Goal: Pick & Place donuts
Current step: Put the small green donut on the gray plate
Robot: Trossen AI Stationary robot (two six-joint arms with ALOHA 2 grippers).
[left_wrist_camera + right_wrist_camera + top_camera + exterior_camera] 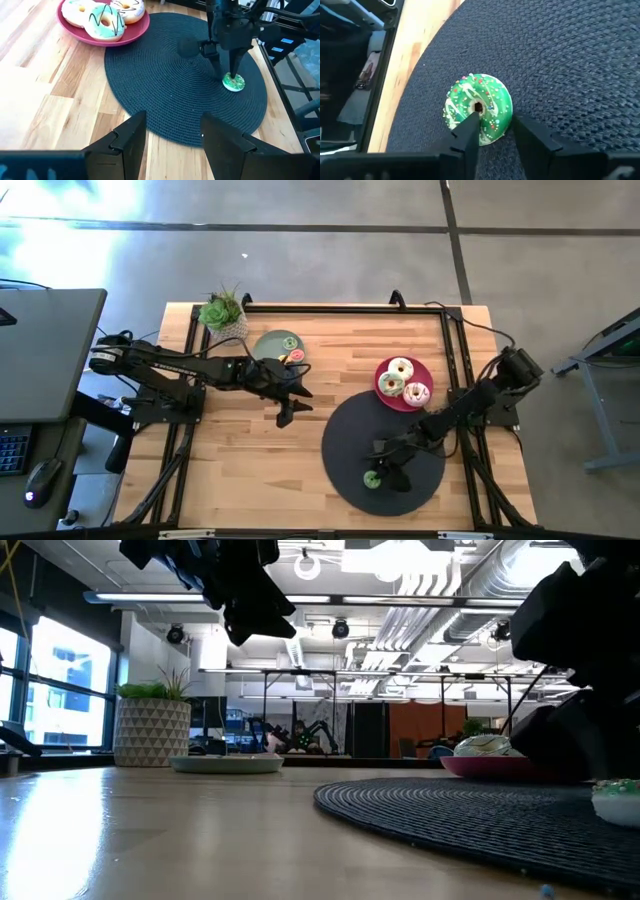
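I see my right gripper [385,477] low on the dark round mat [345,425], lower right of the high view. Its fingers sit narrowly open astride 1 small green donut [479,109], lying flat: 1 tip at the hole, 1 outside the rim. The left gripper [288,405], open and empty, hovers mid-table. The right wrist view shows this straddle; overhead hides it.

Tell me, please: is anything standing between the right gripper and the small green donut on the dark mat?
Nothing visible is. The right gripper is directly at the small green donut on the dark mat, with its fingers open around the donut's near edge.
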